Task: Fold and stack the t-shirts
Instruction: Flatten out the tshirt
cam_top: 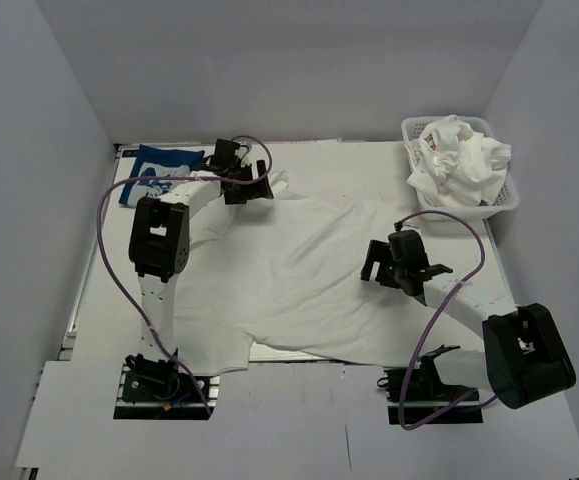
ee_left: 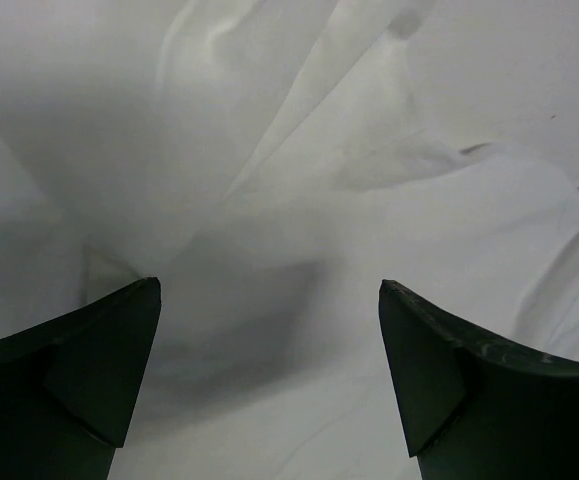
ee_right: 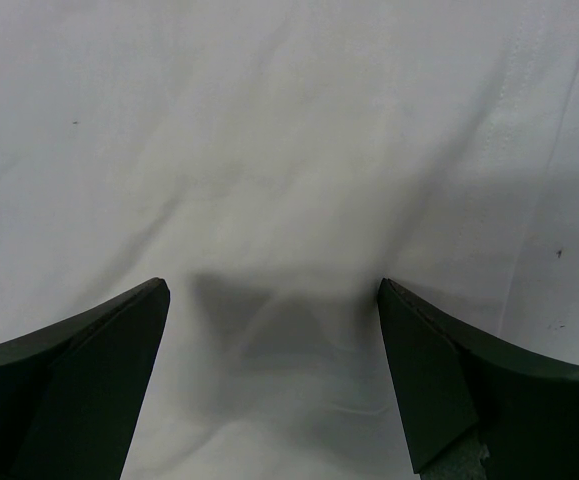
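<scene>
A large white t-shirt [cam_top: 299, 280] lies spread over the middle of the table, wrinkled at its far left corner. A folded navy blue t-shirt with a white print [cam_top: 159, 172] lies at the far left. My left gripper [cam_top: 244, 185] stands open over the white shirt's bunched far-left part [ee_left: 269, 200]; nothing is between its fingers. My right gripper [cam_top: 394, 265] is open too, low over the flat right part of the white shirt [ee_right: 269, 150], empty.
A white basket [cam_top: 509, 195] at the far right holds more crumpled white cloth [cam_top: 464, 160]. White walls enclose the table on three sides. Purple cables loop beside both arms.
</scene>
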You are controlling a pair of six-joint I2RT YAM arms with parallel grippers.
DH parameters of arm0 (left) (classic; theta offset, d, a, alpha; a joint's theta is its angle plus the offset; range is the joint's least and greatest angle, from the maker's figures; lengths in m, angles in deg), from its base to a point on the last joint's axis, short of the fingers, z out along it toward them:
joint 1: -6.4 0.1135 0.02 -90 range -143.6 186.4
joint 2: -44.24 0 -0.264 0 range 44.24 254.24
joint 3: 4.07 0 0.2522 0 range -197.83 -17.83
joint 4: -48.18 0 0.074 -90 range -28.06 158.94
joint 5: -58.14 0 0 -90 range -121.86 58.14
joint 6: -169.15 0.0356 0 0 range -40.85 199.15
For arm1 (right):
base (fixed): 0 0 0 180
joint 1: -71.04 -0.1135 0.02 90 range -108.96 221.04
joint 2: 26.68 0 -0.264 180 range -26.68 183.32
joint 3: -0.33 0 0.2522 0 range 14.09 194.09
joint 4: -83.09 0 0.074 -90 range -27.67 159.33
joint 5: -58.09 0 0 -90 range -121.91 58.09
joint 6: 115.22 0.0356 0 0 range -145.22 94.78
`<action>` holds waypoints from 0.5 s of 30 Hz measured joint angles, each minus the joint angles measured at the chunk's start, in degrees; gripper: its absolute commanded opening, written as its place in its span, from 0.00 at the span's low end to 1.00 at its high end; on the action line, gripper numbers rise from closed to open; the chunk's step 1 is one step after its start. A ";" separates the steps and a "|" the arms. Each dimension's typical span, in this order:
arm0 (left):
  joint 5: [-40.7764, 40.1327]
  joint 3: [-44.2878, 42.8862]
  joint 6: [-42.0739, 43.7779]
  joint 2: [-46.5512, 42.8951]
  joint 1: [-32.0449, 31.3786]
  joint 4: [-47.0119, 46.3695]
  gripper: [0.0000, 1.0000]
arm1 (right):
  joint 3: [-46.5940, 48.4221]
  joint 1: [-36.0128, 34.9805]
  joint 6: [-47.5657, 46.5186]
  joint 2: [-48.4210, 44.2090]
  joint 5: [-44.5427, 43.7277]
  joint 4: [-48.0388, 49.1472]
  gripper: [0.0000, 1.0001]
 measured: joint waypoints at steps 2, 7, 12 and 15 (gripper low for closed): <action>-0.31 -2.01 -0.48 1.01 0.00 -0.94 0.99 | 0.00 0.00 0.02 0.26 0.00 0.04 0.90; -3.96 -11.65 -1.90 8.24 0.00 -3.37 0.99 | 0.46 0.00 0.02 1.16 -0.20 0.31 0.90; -8.48 -26.69 -4.02 19.93 0.57 -9.64 0.99 | 1.01 0.00 0.02 1.77 -0.35 0.26 0.90; -10.58 -29.77 -5.70 23.30 1.40 -18.16 0.99 | 1.03 0.00 0.02 1.77 -0.37 0.26 0.90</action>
